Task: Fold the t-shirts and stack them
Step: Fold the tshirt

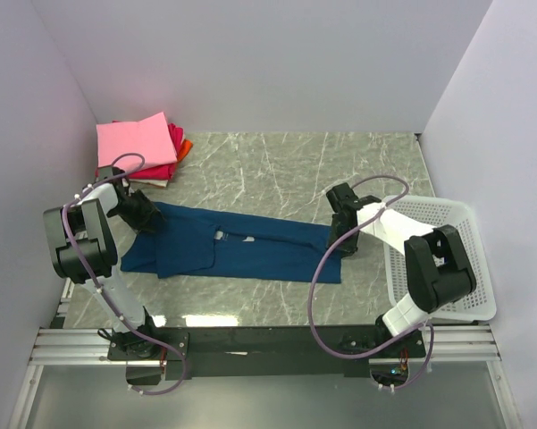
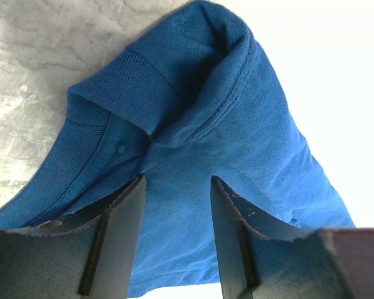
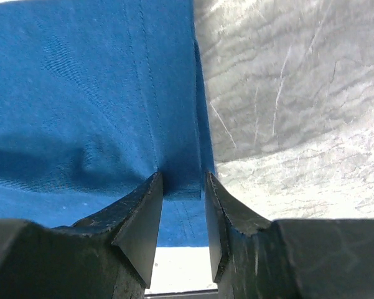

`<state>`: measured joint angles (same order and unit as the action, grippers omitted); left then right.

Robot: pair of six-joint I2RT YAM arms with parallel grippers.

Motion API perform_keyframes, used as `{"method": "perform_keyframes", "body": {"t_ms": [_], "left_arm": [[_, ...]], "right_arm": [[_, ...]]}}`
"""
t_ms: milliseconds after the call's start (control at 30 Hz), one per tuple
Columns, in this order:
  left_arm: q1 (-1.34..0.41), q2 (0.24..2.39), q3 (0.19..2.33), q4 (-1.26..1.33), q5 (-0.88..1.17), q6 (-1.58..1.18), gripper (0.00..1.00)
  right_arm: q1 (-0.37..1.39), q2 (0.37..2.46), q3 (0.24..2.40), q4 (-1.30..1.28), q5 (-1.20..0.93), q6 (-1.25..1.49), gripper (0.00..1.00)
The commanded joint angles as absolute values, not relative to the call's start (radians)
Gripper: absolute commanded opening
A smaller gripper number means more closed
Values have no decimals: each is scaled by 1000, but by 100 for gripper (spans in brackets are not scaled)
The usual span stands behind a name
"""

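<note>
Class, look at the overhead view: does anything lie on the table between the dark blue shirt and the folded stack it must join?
Nothing visible does. Only bare table separates the dark blue shirt from the folded stack at the far left; the basket sits off to the right.

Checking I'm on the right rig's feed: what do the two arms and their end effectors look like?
Both match: the left arm and right arm have bulky black joint housings joined by white links, each trailed by a looping purple cable. The left end effector and right end effector each carry two dark, wedge-shaped fingers with scuffed edges.
</note>
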<state>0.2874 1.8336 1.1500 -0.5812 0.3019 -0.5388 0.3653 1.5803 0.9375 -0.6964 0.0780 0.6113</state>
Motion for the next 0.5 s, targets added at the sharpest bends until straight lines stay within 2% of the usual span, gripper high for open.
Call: {"method": "perform_keyframes", "body": {"t_ms": [0, 267, 467], "left_arm": [[301, 1868, 1149, -541, 232, -514, 54], [301, 1844, 1135, -525, 264, -509, 53], [299, 1833, 1135, -525, 276, -509, 53]], "right_arm": [[374, 1525, 934, -721, 101, 603, 40], [377, 1503, 1090, -773, 115, 594, 41], [380, 1630, 1247, -704, 68, 580, 42]]}}
